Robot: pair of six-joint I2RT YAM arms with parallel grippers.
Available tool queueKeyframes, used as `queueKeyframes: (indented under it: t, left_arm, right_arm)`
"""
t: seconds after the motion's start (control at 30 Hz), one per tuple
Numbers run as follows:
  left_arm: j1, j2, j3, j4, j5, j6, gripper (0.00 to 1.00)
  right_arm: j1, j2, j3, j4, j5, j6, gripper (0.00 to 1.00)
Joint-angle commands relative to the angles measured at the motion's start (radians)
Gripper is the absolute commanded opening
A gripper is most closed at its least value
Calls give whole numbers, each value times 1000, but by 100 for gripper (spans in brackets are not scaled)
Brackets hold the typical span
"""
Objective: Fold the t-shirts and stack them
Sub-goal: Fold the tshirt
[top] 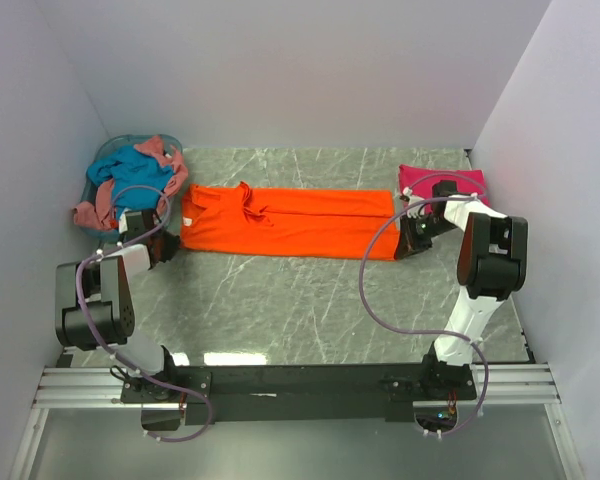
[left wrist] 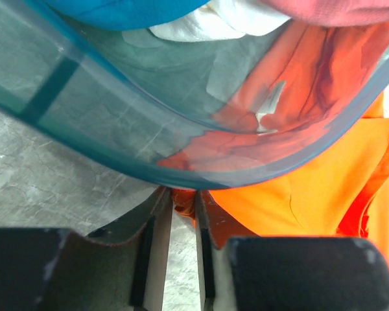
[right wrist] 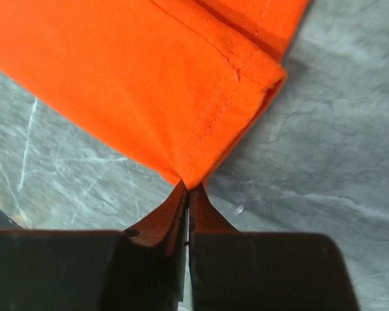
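orange t-shirt (top: 285, 222) lies flat on the worktop (top: 280, 310), folded into a long band stretched between my two end effectors, collar end toward the left one.

right end effector (top: 412, 240): fingers pressed together on the shirt's near hem corner. in the right wrist view the stitched corner of the orange t-shirt (right wrist: 149, 78) runs straight into the tips of the right end effector (right wrist: 188, 189), with no gap visible between the fingers.

left end effector (top: 163, 250): in the left wrist view the left end effector (left wrist: 183, 199) has its fingers nearly closed, a small fold of the orange t-shirt (left wrist: 311, 201) caught at the tips. so it is pinching the shirt's edge, with a thin slit open further back.

magenta t-shirt (top: 420, 182) sits just beyond the right end effector, partly hidden by the arm.

basket (top: 130, 142) sits right in front of the left end effector, its translucent wall (left wrist: 117, 116) filling that wrist view. teal t-shirt (top: 130, 165) is bunched inside it; salmon t-shirt (top: 90, 212) hangs over its rim. i can't tell whether the basket touches the orange shirt.
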Motion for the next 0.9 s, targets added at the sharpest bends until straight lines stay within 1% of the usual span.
queueKeyframes:
  t: [0.0,0.03,0.1,0.23,0.37,0.43,0.53,0.6,0.83,0.87]
  left_arm:
    - [10,-59,-8,9,-28,33,24]
    - [10,-68,-12,-2,-28,37,21]
    - [9,-99,-29,-20,-79,40,19]
    - [10,-176,-63,-63,-94,45,18]
    - [10,-260,-151,-91,-44,37,17]
    - [9,-308,-201,-98,-39,25,17]
    - [10,-377,-265,-115,11,13,17]
    - [10,-420,-293,-141,36,5,18]
    - [9,-649,-350,-247,83,-7,19]
    - [12,-673,-360,-255,96,-15,20]
  right_arm:
    - [-13,-4,28,-56,-12,-21,0]
    - [-31,-11,18,-61,-6,-38,0]
    - [-51,-45,-5,-55,15,-55,0]
    - [-112,-113,-76,-82,55,-142,0]
    - [-155,-171,-148,-134,71,-228,0]
    - [-157,-214,-197,-142,94,-268,0]
    - [-165,-263,-251,-163,112,-317,0]
    - [-172,-283,-283,-180,131,-350,0]
    - [-206,-375,-361,-210,195,-430,0]
    - [-209,-384,-367,-226,197,-440,5]
